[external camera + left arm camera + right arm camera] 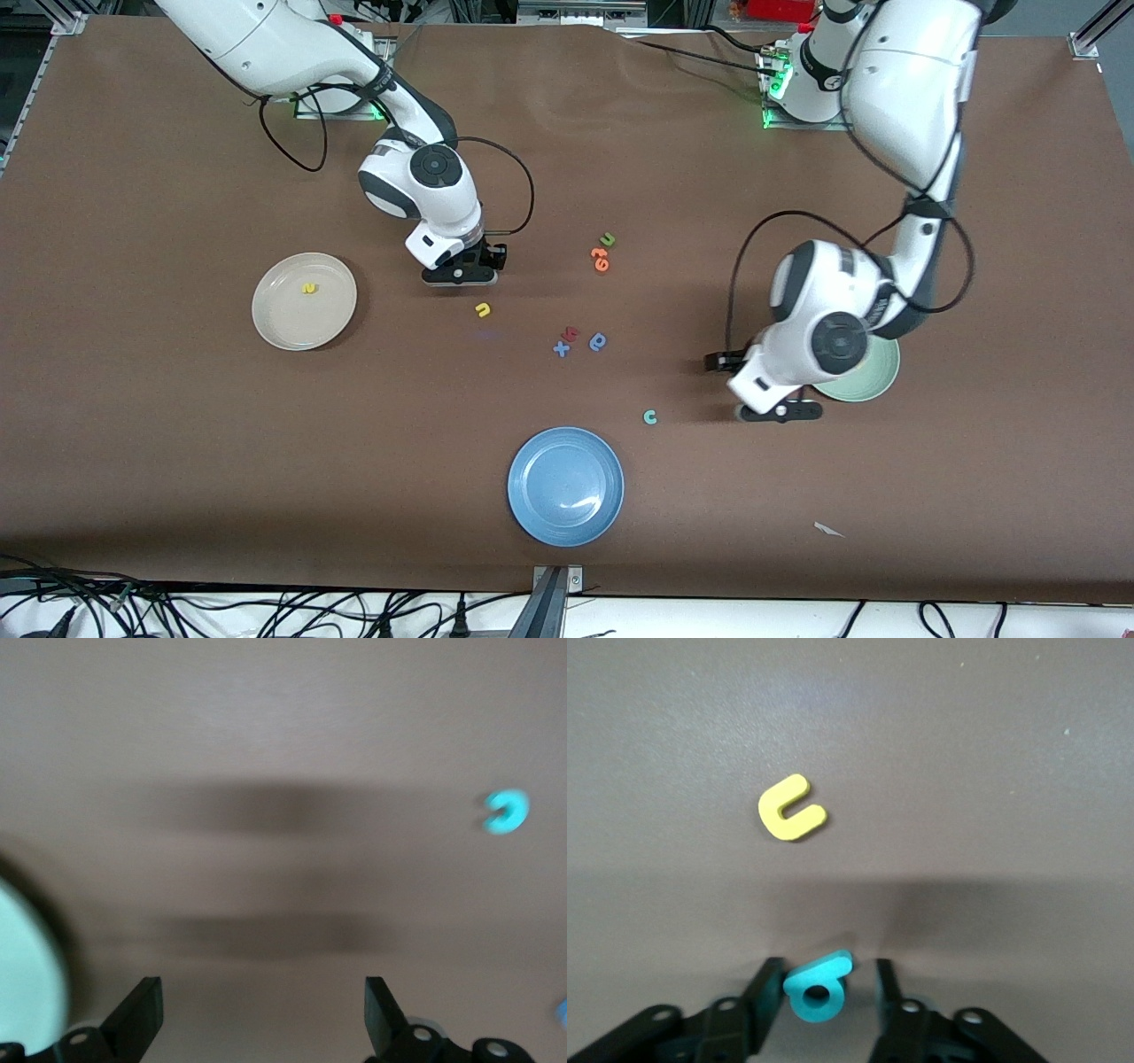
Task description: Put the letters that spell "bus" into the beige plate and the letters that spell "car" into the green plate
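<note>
The right gripper (822,992) hangs low over the table near the yellow u (482,309), its fingers narrowed around the teal b (819,990), which sits between the pads (whether they already pinch it, I cannot tell). The risk here is a weak or off-centre hold: the b is tiny and tilted in the jaws, so it could twist or drop out if lifted before the fingers seat. The yellow u lies just beside, close enough to be nudged by a low sweep. The beige plate (266,330), with the yellow s (308,289) on it, lies toward the right arm's end with bare table between, so that carry has open room. The left gripper (262,1014) is over the table beside the green plate (877,385), fingers wide and holding nothing; the teal c (649,417) rests near it. Its arm covers much of that plate, so I cannot see what lies on it.
</note>
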You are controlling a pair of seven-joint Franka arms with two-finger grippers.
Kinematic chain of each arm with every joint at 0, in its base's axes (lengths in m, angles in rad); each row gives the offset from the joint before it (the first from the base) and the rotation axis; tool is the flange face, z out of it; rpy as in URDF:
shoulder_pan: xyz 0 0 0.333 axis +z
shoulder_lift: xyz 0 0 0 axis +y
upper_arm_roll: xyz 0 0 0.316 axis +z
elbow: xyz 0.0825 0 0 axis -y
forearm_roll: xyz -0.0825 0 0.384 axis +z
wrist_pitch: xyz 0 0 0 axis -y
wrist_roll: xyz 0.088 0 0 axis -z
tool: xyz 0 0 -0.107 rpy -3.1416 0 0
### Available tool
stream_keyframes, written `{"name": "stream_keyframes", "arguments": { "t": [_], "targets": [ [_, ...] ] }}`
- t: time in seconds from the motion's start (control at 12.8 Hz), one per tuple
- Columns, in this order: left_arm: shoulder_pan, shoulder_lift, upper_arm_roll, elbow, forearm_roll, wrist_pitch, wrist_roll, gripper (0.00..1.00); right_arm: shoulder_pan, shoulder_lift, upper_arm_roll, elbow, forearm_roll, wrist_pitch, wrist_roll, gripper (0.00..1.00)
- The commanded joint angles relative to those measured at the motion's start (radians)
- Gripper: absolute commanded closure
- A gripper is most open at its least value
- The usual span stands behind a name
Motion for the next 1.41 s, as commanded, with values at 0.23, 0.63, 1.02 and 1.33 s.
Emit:
{"name": "stream_keyframes", "arguments": {
  "t": [0.23,0.63,1.02,1.33],
  "targets": [
    [-0.07,0.226,0.012,0.32,-0.022,0.041,-0.544,0.0,0.004,0.011,-0.008,0.008,-0.03,-0.003,0.019,0.91],
    [-0.11,0.266,0.014,0.334,-0.02,0.173,-0.821,0.0,-0.054,-0.112,-0.011,-0.021,-0.01,-0.056,-0.102,0.91],
    [-0.136,0.3,0.021,0.336,-0.014,0.181,-0.882,0.0,-0.211,-0.312,-0.011,-0.16,0.019,-0.099,-0.421,0.9],
    [-0.136,0.316,0.024,0.334,-0.014,0.189,-0.891,0.06,-0.304,-0.36,-0.066,-0.168,0.021,-0.202,-0.6,0.87]
  ]
}}
